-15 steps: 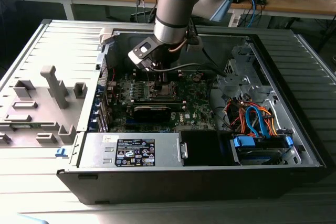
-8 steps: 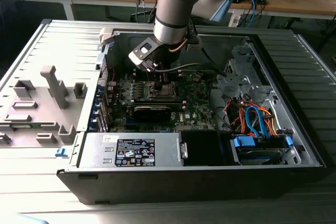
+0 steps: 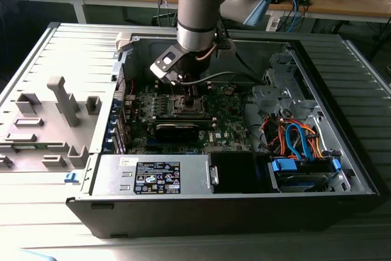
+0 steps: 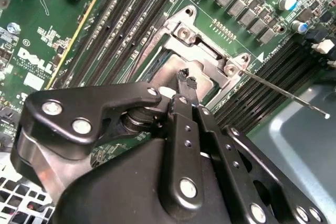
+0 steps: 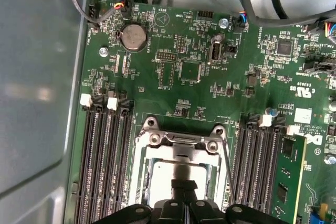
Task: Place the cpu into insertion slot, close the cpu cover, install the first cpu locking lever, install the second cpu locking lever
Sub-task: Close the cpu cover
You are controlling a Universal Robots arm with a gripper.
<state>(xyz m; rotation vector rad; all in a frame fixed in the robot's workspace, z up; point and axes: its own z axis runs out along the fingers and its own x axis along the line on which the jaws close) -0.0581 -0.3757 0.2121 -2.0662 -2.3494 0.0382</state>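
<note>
Reaching down from above into an open computer case (image 3: 183,212) laid on its side, the robot arm's wrist points straight at the green motherboard (image 3: 229,129). The gripper (image 3: 193,97) is poised over the insertion slot (image 3: 182,106). In both wrist views its black fingers (image 4: 181,85) are drawn together at the tips (image 5: 184,184), with nothing visibly between them, just above the socket. The cpu (image 5: 173,170) lies flat in the slot, its silver top showing through the window of the cpu cover (image 5: 181,141), which is folded down over it. A thin wire locking lever (image 4: 283,94) angles out from one corner of the cover. White lettering and a white sticker (image 5: 303,115) mark the board. A printed label (image 3: 157,177) sits on the grey power-supply box at the front of the case.
</note>
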